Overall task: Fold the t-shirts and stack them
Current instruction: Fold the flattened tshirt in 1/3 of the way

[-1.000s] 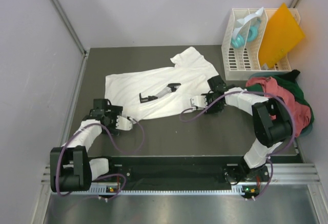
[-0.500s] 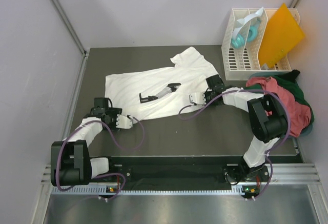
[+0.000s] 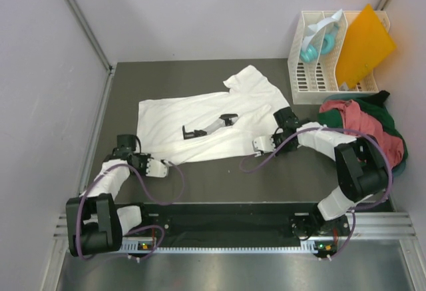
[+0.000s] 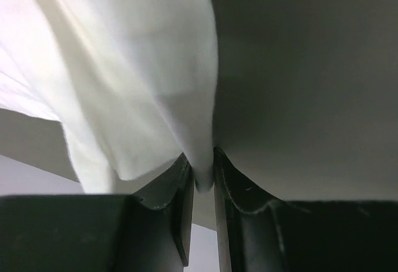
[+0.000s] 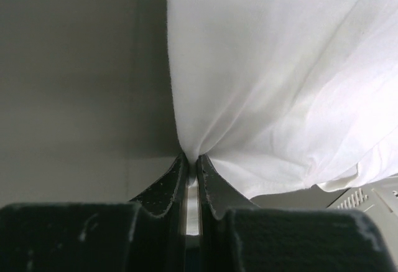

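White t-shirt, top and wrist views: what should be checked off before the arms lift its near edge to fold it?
1. Left gripper pinching the near edge of the white t-shirt: ok, cloth sits between its closed jaws.
2. Right gripper pinching the same edge: ok, cloth fans out from its closed jaws.
3. Both layers caught in each pinch: cannot tell.
4. Shirt spread out, not bunched: ok.
5. Bare table beyond the shirt for the fold to land: ok.
6. Pile of red and green shirts apart from the white one: ok.
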`<state>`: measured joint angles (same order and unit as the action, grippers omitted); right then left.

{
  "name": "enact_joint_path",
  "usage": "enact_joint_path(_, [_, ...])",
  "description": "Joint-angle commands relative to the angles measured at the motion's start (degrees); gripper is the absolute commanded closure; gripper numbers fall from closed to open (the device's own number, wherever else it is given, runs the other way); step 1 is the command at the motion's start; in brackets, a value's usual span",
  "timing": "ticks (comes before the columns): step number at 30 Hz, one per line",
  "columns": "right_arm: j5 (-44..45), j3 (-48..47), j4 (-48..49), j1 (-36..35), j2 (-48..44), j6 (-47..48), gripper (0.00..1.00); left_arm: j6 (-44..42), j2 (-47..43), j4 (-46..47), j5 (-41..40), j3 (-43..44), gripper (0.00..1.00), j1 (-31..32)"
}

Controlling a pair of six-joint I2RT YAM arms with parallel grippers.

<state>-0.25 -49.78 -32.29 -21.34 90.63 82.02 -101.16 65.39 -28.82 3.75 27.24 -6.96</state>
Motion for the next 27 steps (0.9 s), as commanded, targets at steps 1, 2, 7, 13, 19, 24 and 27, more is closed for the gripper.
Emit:
enact_joint_path(1, [-0.9, 2.3, -4.6, 0.0, -3.4, 1.1, 0.99, -5.3, -3.8, -9.4, 0.6, -1.8, 0.77, -2.8])
enact_joint_path(2, [-0.8, 2.8, -4.6, 0.0, -4.1, 1.3, 0.99, -6.0, -4.4, -10.0, 0.6, -2.1, 0.77, -3.5])
enact_joint_path(7, [-1.2, 4.7, -5.1, -0.2, -5.6, 1.8, 0.99, -7.6, -7.8, -12.7, 0.1, -4.0, 0.78, -4.1])
enact_joint_path(13, [-0.5, 5.0, -4.8, -0.7, -5.6, 1.0, 0.79, -2.3, -8.8, -8.7, 2.3, -2.6, 0.02, -4.2])
enact_joint_path(19, [-0.1, 4.0, -4.8, -0.8, -5.1, 1.0, 0.59, 1.7, -8.3, -18.4, 7.7, 6.4, 0.01, -4.2])
enact_joint_path(24, [-0.5, 3.6, -4.7, -1.1, -5.1, 1.0, 0.59, -3.9, -13.9, -25.6, 11.1, 6.9, 0.01, -4.2])
enact_joint_path(27, [-0.5, 3.1, -4.7, -1.2, -4.8, 1.0, 0.59, -6.6, -16.9, -28.5, 12.2, 4.6, 0.01, -4.2])
